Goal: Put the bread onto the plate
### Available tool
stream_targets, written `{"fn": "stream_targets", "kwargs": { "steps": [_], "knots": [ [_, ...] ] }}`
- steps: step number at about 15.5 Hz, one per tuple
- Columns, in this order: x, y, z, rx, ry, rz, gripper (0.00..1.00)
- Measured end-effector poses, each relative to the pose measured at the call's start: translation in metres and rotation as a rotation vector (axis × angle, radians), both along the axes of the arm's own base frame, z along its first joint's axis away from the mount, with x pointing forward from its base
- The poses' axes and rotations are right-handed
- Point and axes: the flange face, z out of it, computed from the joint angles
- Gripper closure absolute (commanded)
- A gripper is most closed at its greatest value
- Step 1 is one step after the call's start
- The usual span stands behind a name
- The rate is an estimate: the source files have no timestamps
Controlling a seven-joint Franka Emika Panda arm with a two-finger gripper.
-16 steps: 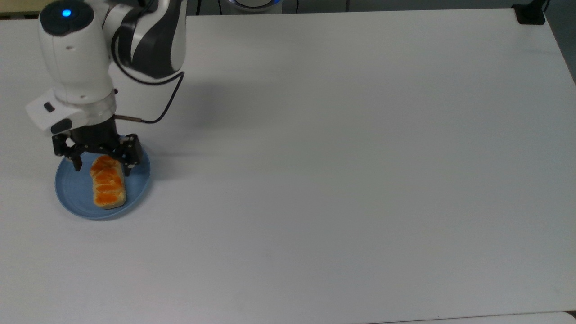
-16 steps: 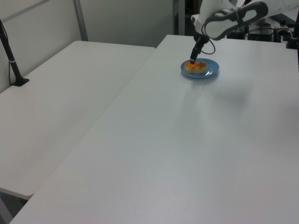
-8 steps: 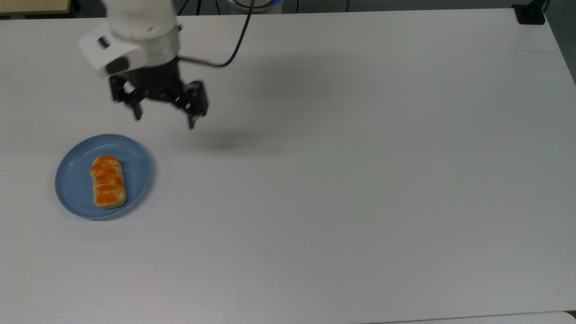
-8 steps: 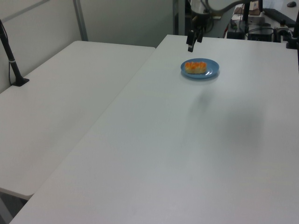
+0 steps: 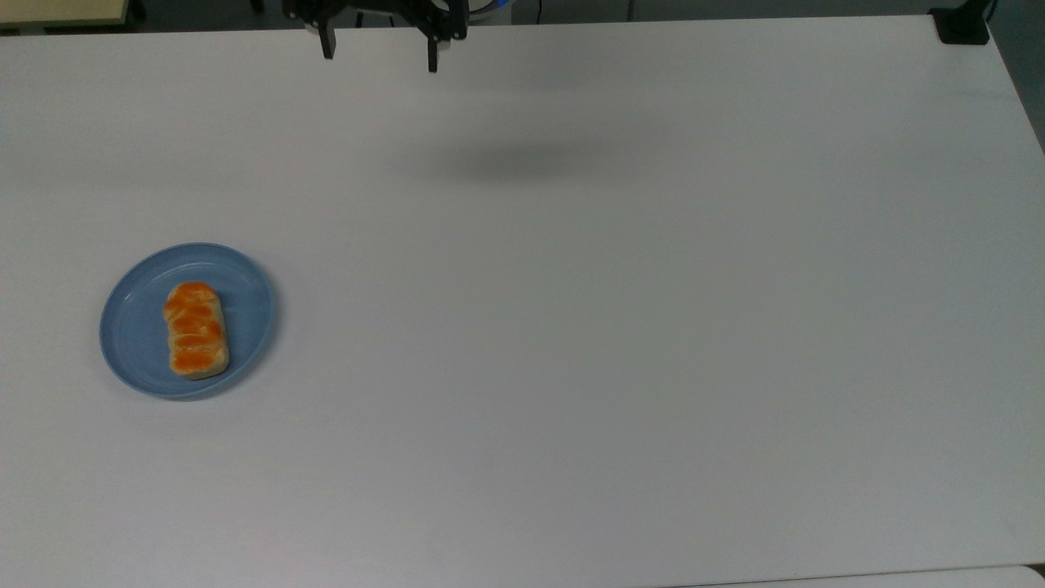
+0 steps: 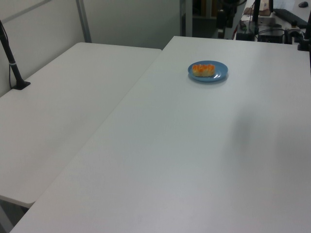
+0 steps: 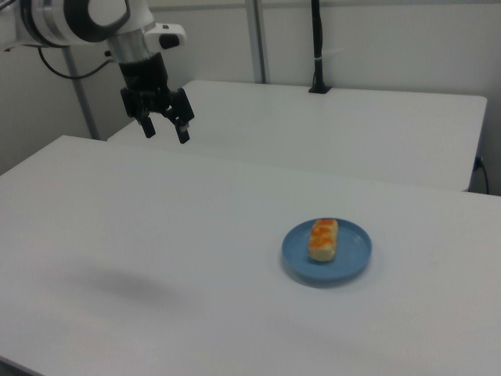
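Your gripper [image 7: 164,131] hangs high above the white table [image 5: 620,327] with its 2 black fingers [image 7: 183,134] spread wide and nothing between them. From the top view you see it at the upper edge of the frame [image 5: 377,51], fingertips pointing down toward the far side of the table, and a soft dark shadow [image 5: 522,163] lies on the surface below and toward the top view's right of it. From the right view the arm's white wrist [image 7: 141,35] comes in from the right view's upper left, and the gripper sits well apart from the plate [image 7: 352,258].

You will find the bread [image 5: 196,329] lying flat on the plate [image 5: 131,327], near the top view's left edge of the table. Its orange-glazed, segmented top faces up, and its long side runs roughly up and down in the top view. It rests inside the rim, a little toward the top view's right of the plate's centre. From the left view the bread [image 6: 203,70] and plate [image 6: 219,74] sit toward the far end of the table, and from the right view the bread [image 7: 322,238] sits on the plate's left half.

A second white table [image 6: 58,116] stands just beside the main one, with a black post [image 6: 10,58] clamped at its edge.
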Motion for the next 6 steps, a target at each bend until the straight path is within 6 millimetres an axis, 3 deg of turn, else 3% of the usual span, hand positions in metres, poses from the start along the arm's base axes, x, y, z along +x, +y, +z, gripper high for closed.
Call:
{"fn": "stream_targets", "kwargs": {
  "steps": [6],
  "knots": [
    [-0.0087,-0.0044,-0.0011,0.0,0.027,-0.009,0.0]
  ]
}}
